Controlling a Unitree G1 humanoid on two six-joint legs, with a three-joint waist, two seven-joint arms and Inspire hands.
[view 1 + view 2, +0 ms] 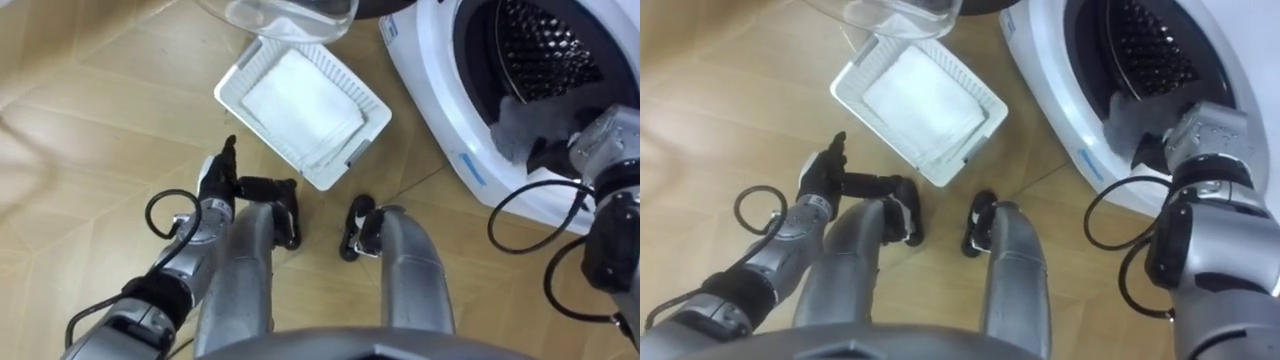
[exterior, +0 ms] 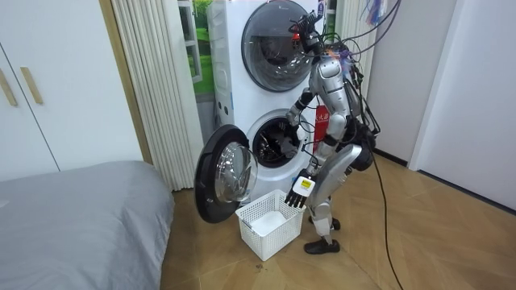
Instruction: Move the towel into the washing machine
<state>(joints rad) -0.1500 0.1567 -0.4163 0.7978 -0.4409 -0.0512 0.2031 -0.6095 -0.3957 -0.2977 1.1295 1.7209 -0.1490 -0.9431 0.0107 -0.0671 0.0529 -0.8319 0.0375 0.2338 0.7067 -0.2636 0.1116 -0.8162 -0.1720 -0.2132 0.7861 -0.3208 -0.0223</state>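
Towel [image 1: 510, 122], grey, lies bunched on the drum [image 1: 545, 45] lip, right at my right hand [image 1: 548, 153], whose fingers I can't read (hidden behind the cloth). If I withdraw carelessly, it could drag over the washing machine [image 1: 440, 110] rim onto the floor. My left hand [image 1: 215, 180] hangs empty, fingers loose. Just beyond those fingers sits the basket [image 1: 268, 140] with a white cloth [image 1: 300, 100], and past that the open door [image 1: 290, 20] crowds in.

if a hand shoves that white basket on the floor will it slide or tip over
Probably slides: the basket sits low and wide on smooth wood floor. Likely light, with thin latticed walls and just a white towel inside. Its rim may flex if gripped.
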